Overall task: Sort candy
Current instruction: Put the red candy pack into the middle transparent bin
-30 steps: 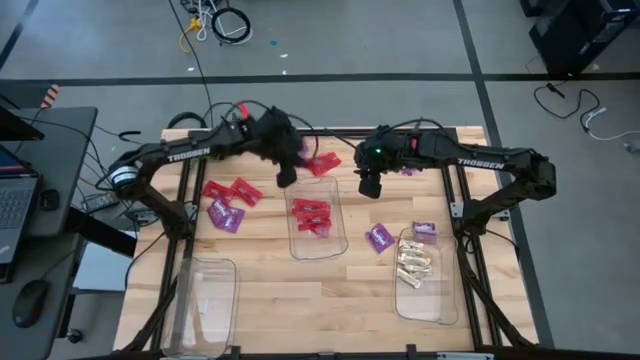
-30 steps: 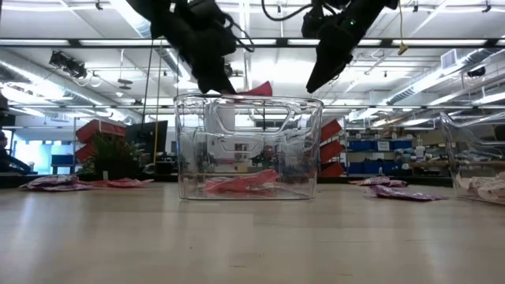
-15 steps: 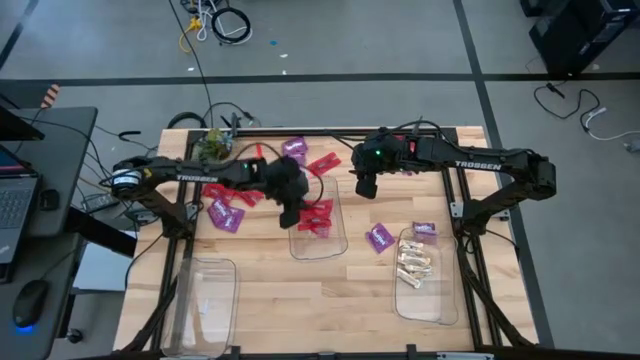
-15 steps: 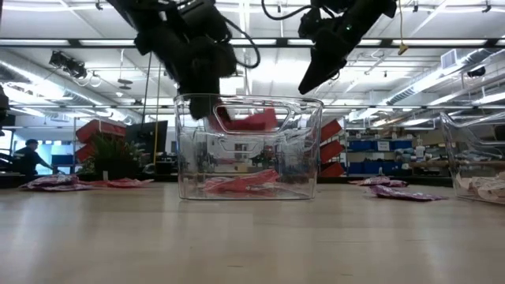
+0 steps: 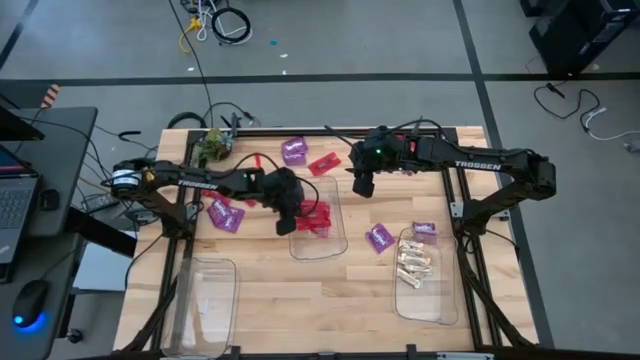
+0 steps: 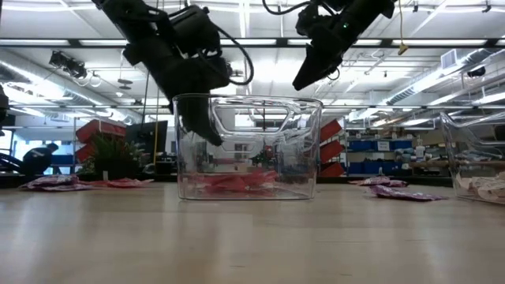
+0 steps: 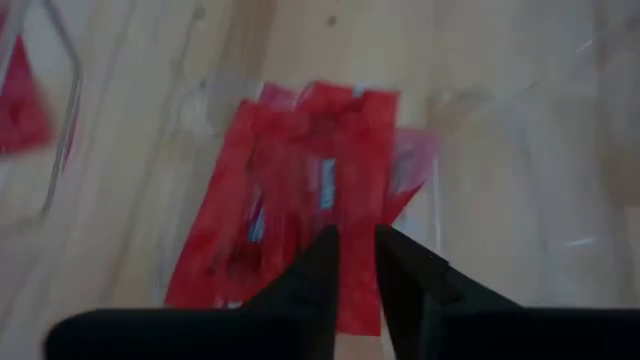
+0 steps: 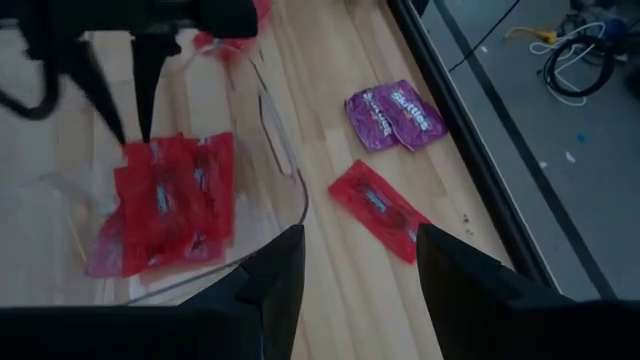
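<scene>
Fingers point(image 7: 322, 265) on my left gripper point(image 7: 357, 262) are parted just a crack, nothing pinched between them, tips dipped inside the middle bin point(image 5: 338, 238) right above the pile of red packets point(image 5: 312, 218). That arm reaches in low from the table's point(image 5: 300, 300) left edge, wrist angled down. My right gripper point(image 8: 355, 265) hangs spread and empty above the bin's far end. Down in size: cream pieces point(image 5: 415, 266) sit in the bin near the right edge, purple packets point(image 5: 292, 151) lie loose near the far edge, one stray red packet point(image 8: 380, 210) beside them.
</scene>
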{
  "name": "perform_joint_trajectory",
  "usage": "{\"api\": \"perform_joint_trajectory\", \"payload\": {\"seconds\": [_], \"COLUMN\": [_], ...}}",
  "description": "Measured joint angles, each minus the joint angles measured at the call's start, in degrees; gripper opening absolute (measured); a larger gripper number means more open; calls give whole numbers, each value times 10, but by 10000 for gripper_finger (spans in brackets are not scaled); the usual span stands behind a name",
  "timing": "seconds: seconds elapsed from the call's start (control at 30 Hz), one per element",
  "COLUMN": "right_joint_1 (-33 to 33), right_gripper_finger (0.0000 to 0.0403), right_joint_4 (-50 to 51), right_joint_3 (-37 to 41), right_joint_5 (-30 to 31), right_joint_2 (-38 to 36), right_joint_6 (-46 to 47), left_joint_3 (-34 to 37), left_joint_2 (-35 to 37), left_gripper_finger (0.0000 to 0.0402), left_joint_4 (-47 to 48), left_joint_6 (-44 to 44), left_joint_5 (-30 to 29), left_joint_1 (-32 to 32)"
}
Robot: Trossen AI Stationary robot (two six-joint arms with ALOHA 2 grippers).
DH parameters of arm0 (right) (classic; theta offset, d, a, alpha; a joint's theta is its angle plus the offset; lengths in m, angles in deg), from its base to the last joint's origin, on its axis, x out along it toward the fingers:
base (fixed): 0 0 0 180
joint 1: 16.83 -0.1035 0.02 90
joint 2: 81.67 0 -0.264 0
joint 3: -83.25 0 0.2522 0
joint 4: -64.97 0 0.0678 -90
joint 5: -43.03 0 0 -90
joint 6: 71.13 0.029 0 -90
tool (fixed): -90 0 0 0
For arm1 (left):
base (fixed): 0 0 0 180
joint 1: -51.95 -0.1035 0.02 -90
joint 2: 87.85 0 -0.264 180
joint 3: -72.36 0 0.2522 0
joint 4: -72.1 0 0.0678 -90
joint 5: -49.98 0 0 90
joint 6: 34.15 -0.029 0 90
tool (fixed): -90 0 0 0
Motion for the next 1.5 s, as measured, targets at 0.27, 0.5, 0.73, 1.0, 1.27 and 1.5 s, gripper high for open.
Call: {"api": "perform_joint_trajectory", "payload": {"seconds": [0.27,0.5,0.73,1.0,1.27,1.5], "right_joint_1": [3,29,49,56,56,56], "right_gripper_finger": [178,178,178,178,178,178], "right_joint_4": [-24,-56,-68,-68,-68,-58], "right_joint_3": [0,0,0,0,0,0], "right_joint_5": [0,-1,-14,-14,-15,-15], "right_joint_2": [0,0,0,1,1,1], "right_joint_6": [1,8,7,3,2,1], "left_joint_3": [-74,-82,-81,-93,-139,-162], "left_joint_2": [15,35,-11,-91,-180,-217], "left_gripper_finger": [83,8,7,77,154,164], "left_joint_4": [44,5,-37,-81,-83,-78], "left_joint_6": [-79,-113,-159,-180,-181,-190], "left_joint_5": [-50,26,50,75,113,109], "left_joint_1": [-14,-149,-233,-264,-273,-273]}}
